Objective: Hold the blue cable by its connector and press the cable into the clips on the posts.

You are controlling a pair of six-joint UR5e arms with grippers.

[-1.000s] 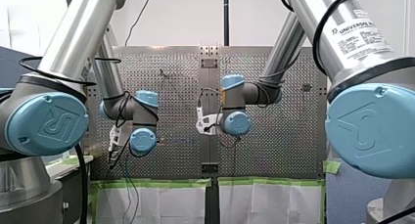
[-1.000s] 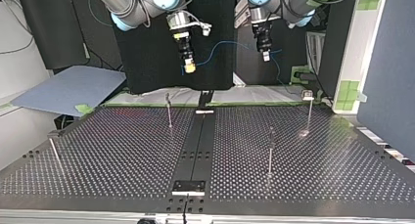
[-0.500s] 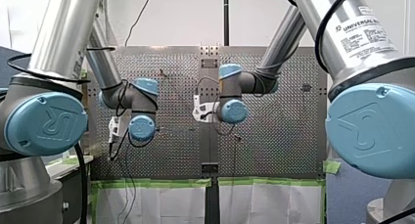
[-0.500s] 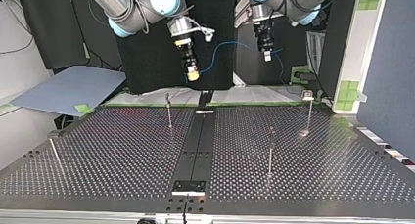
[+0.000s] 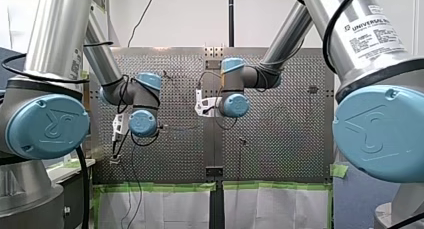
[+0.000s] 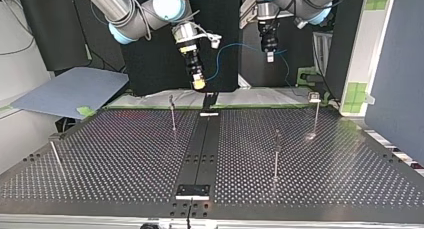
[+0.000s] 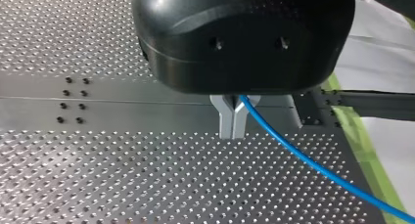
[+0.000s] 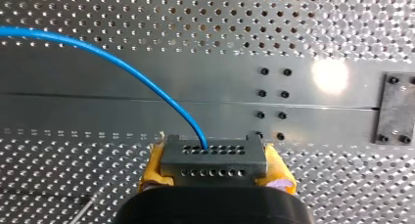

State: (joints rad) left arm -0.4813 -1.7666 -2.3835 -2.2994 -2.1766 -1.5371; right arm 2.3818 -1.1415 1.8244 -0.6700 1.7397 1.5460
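In the top view, my right pincer [image 6: 198, 83], clenching the connector [image 8: 214, 158], is sinking closer to the far-edge post [image 6: 172, 113]. The blue cable [image 7: 318, 168] is arcing across to my left pincer [image 6: 270, 58], which is pinching it aloft. I judge clipping is nearing, with open bench [image 6: 125, 154] lying below.

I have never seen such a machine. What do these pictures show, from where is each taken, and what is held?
These are two robot arms over a perforated metal table. One picture looks from behind the arms, one faces them across the table, and two come from cameras on the wrists. Thin posts stand on the table. The right claw, with yellow pads, holds a dark connector. A blue cable leaves it and runs to the left claw, whose metal fingers are closed on it. The cable hangs in the air between them, not yet on any post.
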